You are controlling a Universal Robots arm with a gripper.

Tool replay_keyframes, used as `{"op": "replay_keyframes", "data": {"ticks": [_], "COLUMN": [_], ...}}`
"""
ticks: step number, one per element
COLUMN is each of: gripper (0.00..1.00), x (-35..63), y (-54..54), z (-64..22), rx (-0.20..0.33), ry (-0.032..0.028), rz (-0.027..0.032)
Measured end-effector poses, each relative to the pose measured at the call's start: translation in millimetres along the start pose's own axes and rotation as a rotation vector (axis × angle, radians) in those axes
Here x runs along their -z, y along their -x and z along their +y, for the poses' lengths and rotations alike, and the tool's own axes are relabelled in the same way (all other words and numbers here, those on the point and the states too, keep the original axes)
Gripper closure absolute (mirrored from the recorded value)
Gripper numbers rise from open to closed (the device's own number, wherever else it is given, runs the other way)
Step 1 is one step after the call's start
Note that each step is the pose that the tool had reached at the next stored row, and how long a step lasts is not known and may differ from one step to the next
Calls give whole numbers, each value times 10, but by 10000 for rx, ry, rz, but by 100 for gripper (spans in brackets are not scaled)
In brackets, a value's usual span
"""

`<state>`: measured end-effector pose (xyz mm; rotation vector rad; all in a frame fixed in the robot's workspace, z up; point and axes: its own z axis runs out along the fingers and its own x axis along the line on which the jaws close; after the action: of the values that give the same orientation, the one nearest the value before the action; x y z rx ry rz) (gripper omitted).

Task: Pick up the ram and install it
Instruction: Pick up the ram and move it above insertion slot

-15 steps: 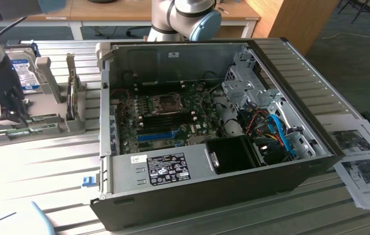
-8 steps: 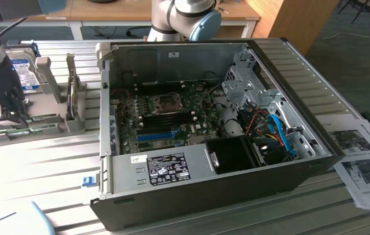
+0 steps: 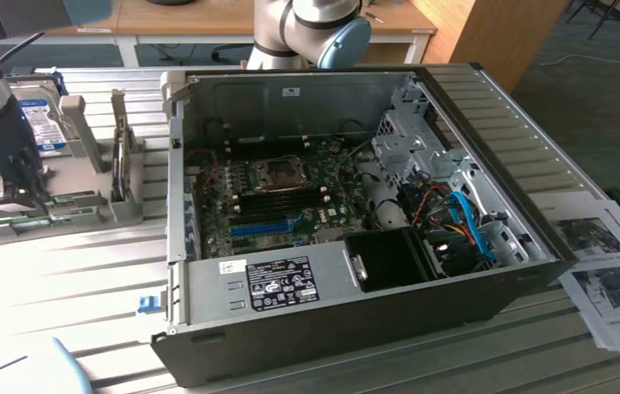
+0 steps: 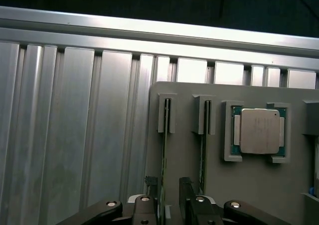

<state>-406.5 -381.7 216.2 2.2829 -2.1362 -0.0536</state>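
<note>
Two sticks stand edge-on in the grey holder. We see the ram running betw. the fingers of the claw, which is spread wide, not yet pinched. 2nd stick just beside, CPU beyond it.

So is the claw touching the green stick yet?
Cannot tell. In the wrist view the open gripper straddles the ram; one finger has a clear gap, the other sits too close to judge.

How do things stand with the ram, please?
End effector open, astride the ram. Ram on edge in grey holder. Second stick close alongside.
</note>
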Motion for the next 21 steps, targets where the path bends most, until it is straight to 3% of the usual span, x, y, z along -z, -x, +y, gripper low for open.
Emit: {"op": "replay_keyframes", "data": {"ticks": [21], "gripper": [69], "x": [-120], "y": [-1], "z": [-9], "rx": [-2], "ry": [-2], "rz": [0]}}
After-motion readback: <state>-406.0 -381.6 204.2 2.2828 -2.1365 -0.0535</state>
